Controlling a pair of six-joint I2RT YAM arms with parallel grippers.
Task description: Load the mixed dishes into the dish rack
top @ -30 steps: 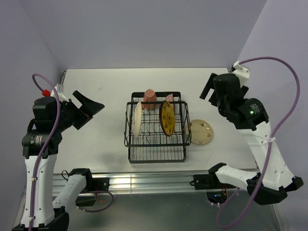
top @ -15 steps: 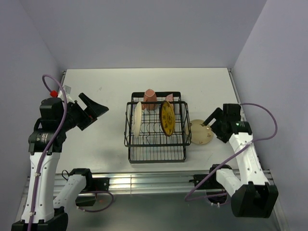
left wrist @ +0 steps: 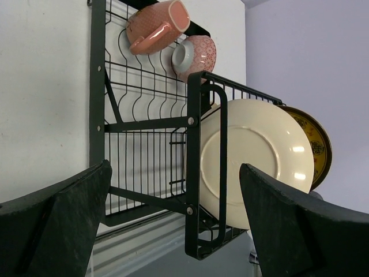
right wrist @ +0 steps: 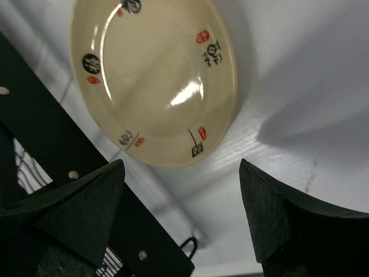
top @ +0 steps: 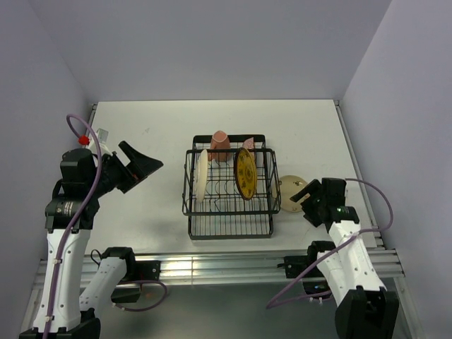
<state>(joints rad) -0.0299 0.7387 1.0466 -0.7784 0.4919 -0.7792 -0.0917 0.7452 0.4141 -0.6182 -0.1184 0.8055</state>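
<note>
The black wire dish rack (top: 229, 224) stands mid-table. In it a cream plate (top: 203, 175) and the yellow patterned plate (top: 246, 174) stand upright. The pinkish mug (top: 219, 145) and the small speckled bowl (top: 248, 143) sit at its far end. A second cream plate (top: 291, 188) lies flat on the table right of the rack. My right gripper (top: 305, 197) is open and empty, low over that plate's (right wrist: 155, 75) near edge. My left gripper (top: 145, 168) is open and empty, left of the rack and facing it (left wrist: 98, 115). The left wrist view also shows the racked cream plate (left wrist: 259, 161).
The rack's right wall (right wrist: 46, 138) is close beside the lying plate. The right wall of the enclosure (top: 395, 106) is close to the right arm. The metal rail (top: 212, 265) runs along the table's near edge.
My right arm has swung down from high at the back right to low beside the plate on the table. My left gripper has moved slightly toward the rack.
</note>
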